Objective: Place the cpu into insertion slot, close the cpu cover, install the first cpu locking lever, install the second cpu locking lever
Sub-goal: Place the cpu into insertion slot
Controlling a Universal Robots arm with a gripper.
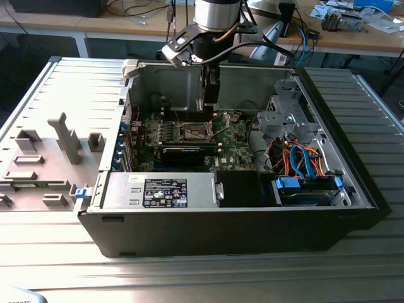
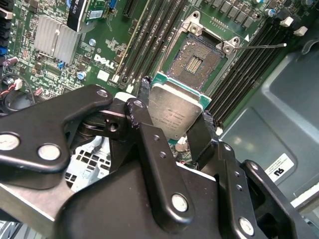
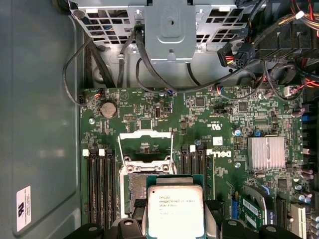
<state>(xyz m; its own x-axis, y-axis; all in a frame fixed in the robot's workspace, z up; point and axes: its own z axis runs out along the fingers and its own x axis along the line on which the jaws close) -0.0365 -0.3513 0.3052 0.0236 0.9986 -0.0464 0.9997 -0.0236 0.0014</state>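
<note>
My gripper (image 2: pixel 174 113) is shut on the cpu (image 2: pixel 174 105), a thin square chip with a silver-grey top, pinched by two opposite edges between black fingers (image 2: pixel 143 92). In both wrist views the chip hangs just above the green motherboard, beside and partly over the insertion slot (image 2: pixel 197 62), whose dark pin field lies bare. In the first wrist view the cpu (image 3: pixel 175 209) overlaps one side of the insertion slot (image 3: pixel 133 186), and the cpu cover (image 3: pixel 147 144) stands swung up. A thin wire locking lever (image 2: pixel 264 46) sticks out free. In the exterior view, the gripper (image 1: pixel 210 106) reaches down into the open case.
Black memory slots (image 3: pixel 99 174) flank the socket on both sides. A finned silver heatsink (image 3: pixel 267 153) sits on the board. A metal drive cage (image 3: pixel 169 25) with cables, the case walls (image 1: pixel 252 82) and blue and orange cables (image 1: pixel 303 158) crowd the sides.
</note>
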